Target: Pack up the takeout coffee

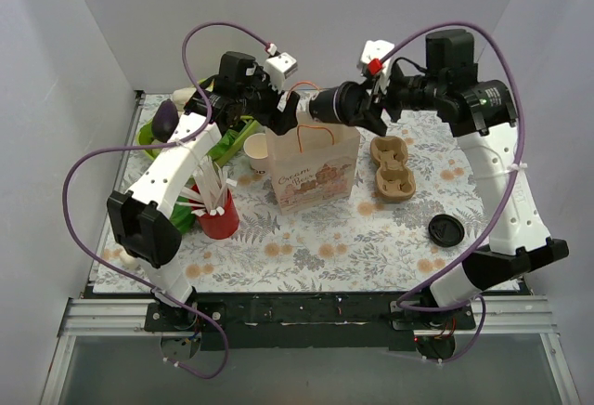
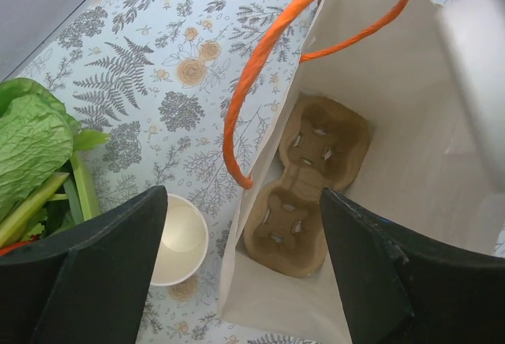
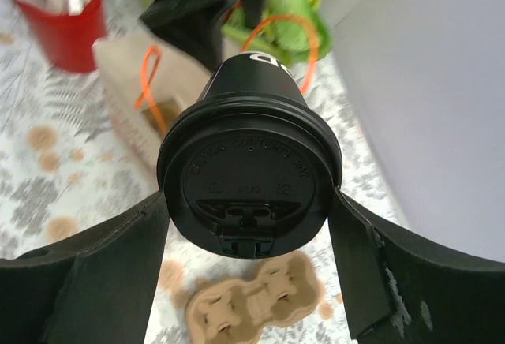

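Note:
The takeout coffee (image 3: 248, 182), a dark cup with a round black lid, lies on its side between the fingers of my right gripper (image 3: 247, 206), which is shut on it. In the top view the coffee (image 1: 334, 103) hangs just above the open mouth of the paper bag (image 1: 311, 168). My left gripper (image 2: 245, 273) stands open over the bag's left wall (image 2: 260, 281), one finger outside it and one over the inside. A cardboard carrier (image 2: 304, 182) lies on the bag's floor, and the bag's orange handle (image 2: 260, 68) arches above it.
A second cardboard carrier (image 1: 393, 168) lies on the table right of the bag, with a loose black lid (image 1: 446, 229) nearer the front. A lidless white cup (image 1: 257, 154) stands left of the bag. A red cup of straws (image 1: 218, 215) and leafy greens (image 1: 176, 131) fill the left side.

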Available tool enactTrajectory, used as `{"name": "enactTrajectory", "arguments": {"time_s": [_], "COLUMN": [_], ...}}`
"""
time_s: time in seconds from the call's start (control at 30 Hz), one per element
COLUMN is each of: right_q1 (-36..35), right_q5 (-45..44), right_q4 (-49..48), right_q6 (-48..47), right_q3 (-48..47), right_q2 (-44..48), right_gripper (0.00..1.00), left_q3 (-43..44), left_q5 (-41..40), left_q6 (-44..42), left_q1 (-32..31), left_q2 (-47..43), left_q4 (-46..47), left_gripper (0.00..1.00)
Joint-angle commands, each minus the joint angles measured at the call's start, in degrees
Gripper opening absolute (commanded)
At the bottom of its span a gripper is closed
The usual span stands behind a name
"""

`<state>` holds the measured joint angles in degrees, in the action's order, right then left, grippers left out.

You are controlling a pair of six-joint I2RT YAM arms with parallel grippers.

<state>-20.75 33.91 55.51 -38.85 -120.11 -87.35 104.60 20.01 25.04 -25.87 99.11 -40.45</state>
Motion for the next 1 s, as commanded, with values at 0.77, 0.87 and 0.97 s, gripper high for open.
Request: {"name": "enactTrajectory", "arguments": {"time_s": [0.77,0.87,0.97], "right_q1": [-10.3,-10.6,-10.5], "right_q5": [-8.6,-9.3,-9.5], "right_q4": [8.5,8.6,9.3], "right_q6": [-10.8,-11.1,-11.1], "right_q3": [5.9,5.7,5.1], "right_q2": [0.0,0.3,0.6], "right_gripper": [0.01,0.01,0.01], "left_q3": [1.6,1.3,1.5], "left_q5": [14.4,14.2,14.4], "left_q6": [1.2,1.2,1.5], "left_q1": [0.4,0.2,0.3], "left_q2": [1.6,1.4,1.3], "left_q4": [-2.4,-2.1,-2.3], "left_gripper": [0.09,0.00,0.00]}}
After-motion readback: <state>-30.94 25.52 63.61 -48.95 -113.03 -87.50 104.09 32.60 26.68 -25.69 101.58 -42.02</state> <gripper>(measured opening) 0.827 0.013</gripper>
